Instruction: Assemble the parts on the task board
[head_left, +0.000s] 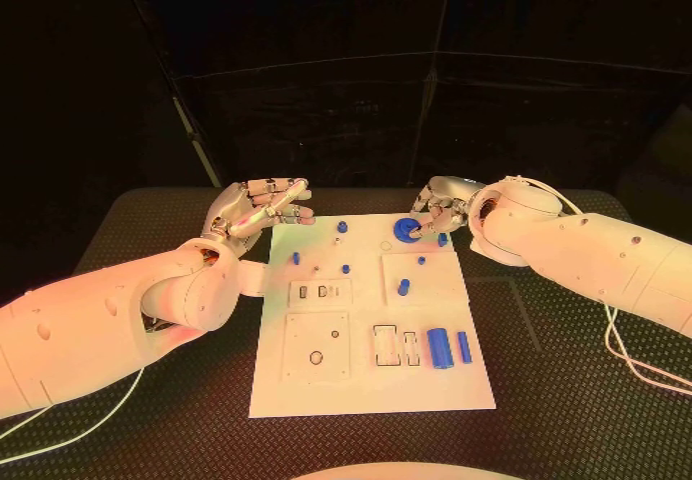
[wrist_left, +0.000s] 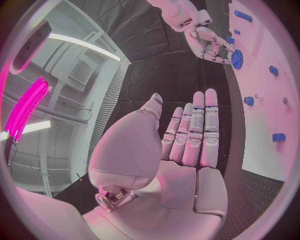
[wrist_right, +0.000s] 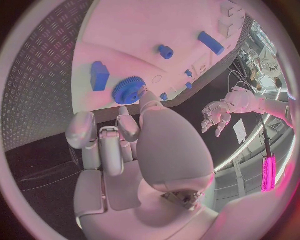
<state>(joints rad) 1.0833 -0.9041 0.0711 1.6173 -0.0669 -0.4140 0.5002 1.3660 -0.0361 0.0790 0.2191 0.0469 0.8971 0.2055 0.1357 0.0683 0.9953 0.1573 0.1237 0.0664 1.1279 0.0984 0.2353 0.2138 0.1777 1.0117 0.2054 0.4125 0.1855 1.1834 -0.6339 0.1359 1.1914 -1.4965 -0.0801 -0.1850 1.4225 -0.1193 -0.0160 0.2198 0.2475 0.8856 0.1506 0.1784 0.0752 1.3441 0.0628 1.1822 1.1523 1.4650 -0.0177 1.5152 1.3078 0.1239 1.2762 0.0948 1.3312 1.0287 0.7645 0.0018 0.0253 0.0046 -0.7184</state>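
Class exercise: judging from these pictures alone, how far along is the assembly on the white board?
Early to middle. Several small blue pegs already stand in the board. In hand: the right hand touches the blue gear at the far edge; whether it grips it is unclear. The left hand is open off the board's far corner. Left: two blue bars lie loose beside empty slots.

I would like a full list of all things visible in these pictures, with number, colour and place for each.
White task board: one, white plate, middle of the black table.
Black table: one, black, under the board.
Blue toothed gear: one, blue, far edge of the board, at the right hand's fingertips.
Blue oblong blocks: two, blue, side by side on the near right part of the board.
Small blue pegs: several, blue, scattered over the board's far half.
Left hand: silver, above the board's far left corner, holding nothing.
Right hand: silver, touching the gear.
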